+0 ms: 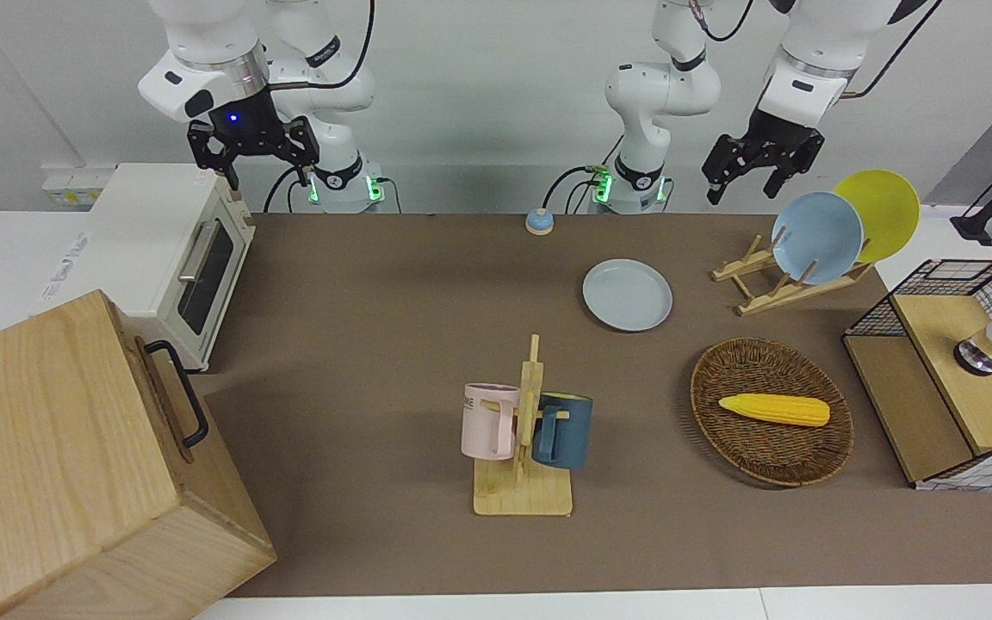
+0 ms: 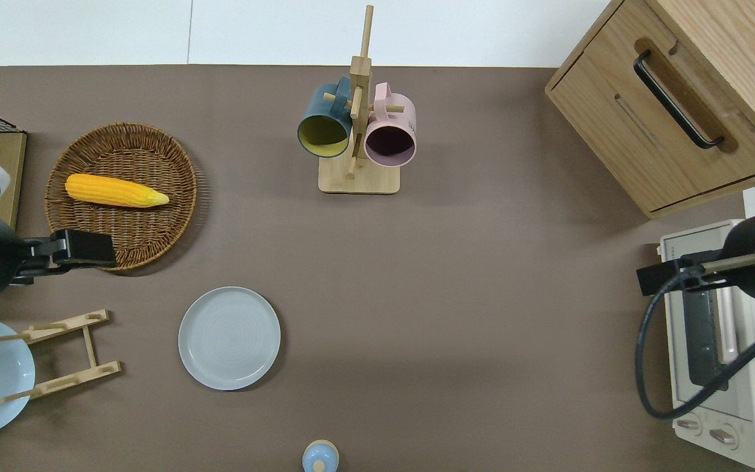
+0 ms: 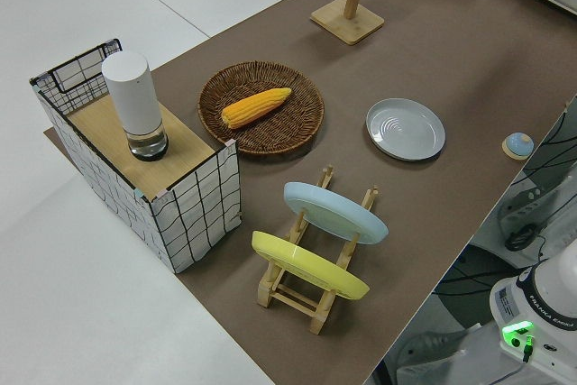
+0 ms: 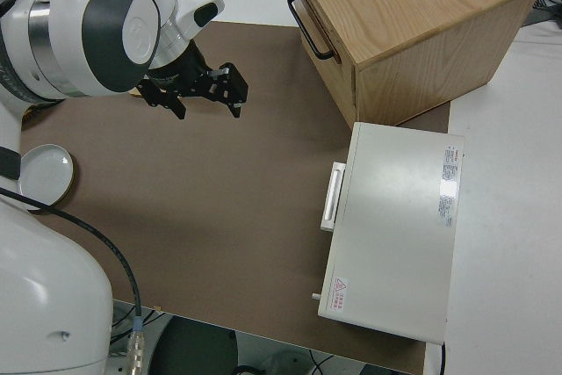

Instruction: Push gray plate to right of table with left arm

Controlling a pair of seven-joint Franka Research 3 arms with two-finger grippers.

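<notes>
The gray plate (image 1: 627, 294) lies flat on the brown table (image 1: 375, 284), toward the left arm's end and nearer to the robots than the basket; it also shows in the overhead view (image 2: 229, 337) and the left side view (image 3: 405, 129). My left gripper (image 1: 741, 185) is open, empty and up in the air. In the overhead view the left gripper (image 2: 89, 248) is over the basket's rim nearest the robots, apart from the plate. My right gripper (image 1: 252, 164) is open and parked.
A wooden rack (image 2: 83, 324) holds a bluer plate (image 1: 816, 237) and a yellow plate (image 1: 879, 211). A wicker basket (image 2: 154, 216) holds a corn cob (image 2: 115, 190). Also here: a mug tree (image 2: 358, 131), a toaster oven (image 1: 177, 258), a wooden cabinet (image 1: 74, 465), a wire crate (image 1: 952, 370) and a small blue knob (image 2: 320, 457).
</notes>
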